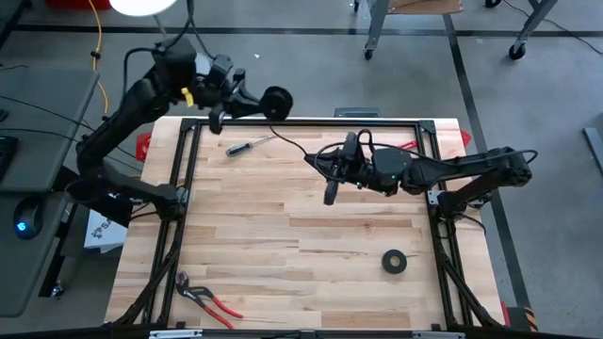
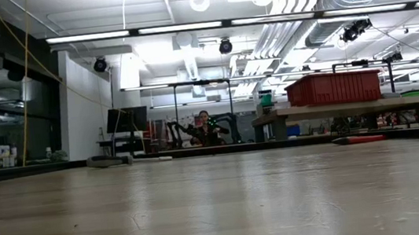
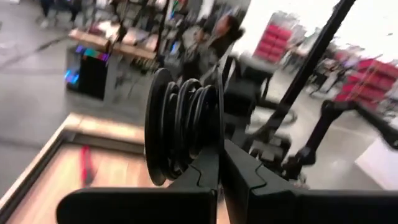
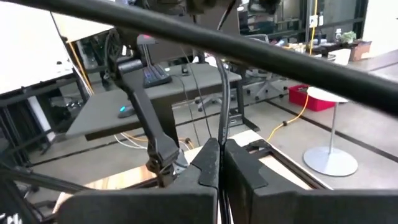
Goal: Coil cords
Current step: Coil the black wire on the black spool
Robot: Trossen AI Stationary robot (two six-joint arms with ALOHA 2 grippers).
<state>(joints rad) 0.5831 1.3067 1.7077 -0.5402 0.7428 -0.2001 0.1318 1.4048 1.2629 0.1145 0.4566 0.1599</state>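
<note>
The thin black cord shows in the high view as small loops at my right gripper, with a thin strand running over the table toward the far edge. My right gripper is shut on the cord over the table's far middle. My left gripper is held above the table's far edge, left of centre, and is shut on a black coil of several rings. Neither gripper shows in the low view. My left gripper pinches the black coil by the lower rim of its rings between its two fingers. The coil stands on edge beyond the fingertips, lifted clear of the table. My right gripper pinches the thin black cord between its shut fingers. One strand rises from the fingertips and curves away; the loops hang beside the gripper in the high view.
A screwdriver lies near the far left of the table. Red-handled pliers lie at the near left. A black tape roll lies at the near right. A yellow cable runs on the floor. A black frame rims the table.
</note>
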